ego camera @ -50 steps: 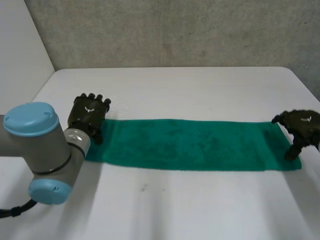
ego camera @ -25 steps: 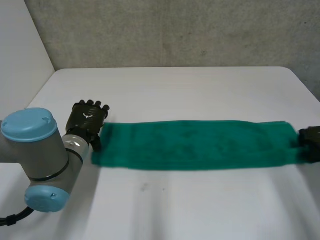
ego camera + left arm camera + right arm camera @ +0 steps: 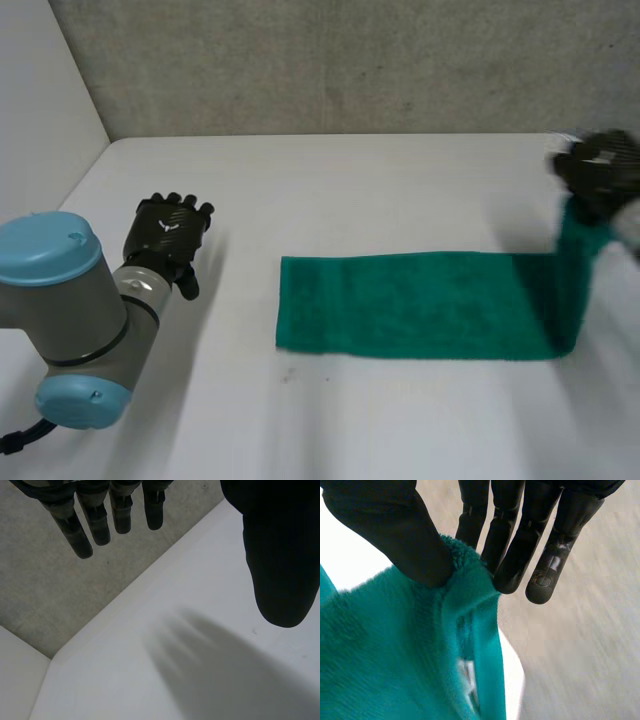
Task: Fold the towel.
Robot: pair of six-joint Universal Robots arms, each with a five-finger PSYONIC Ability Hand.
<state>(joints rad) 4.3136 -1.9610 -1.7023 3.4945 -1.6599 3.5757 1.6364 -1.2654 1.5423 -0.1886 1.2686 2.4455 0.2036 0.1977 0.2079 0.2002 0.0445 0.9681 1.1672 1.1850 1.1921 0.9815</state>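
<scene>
A green towel (image 3: 410, 302) lies as a long strip across the white table (image 3: 330, 190). Its right end is lifted off the table and hangs from my right hand (image 3: 600, 172), which is raised at the far right. In the right wrist view the towel's edge (image 3: 465, 585) is pinched between the thumb (image 3: 395, 530) and the fingers (image 3: 512, 540). My left hand (image 3: 170, 228) rests at the left, well clear of the towel's left end, with nothing in it. Its fingers (image 3: 100, 515) and thumb (image 3: 280, 555) point out nearly level above bare table.
A grey wall (image 3: 350, 60) runs behind the table's far edge. My left arm's grey joint with blue caps (image 3: 60, 320) stands at the near left. Bare table surface lies in front of the towel and behind it.
My right hand closed on the towel's right end, then lifted it up and back. The whole towel slid right, away from my left hand, which stayed roughly in place.
</scene>
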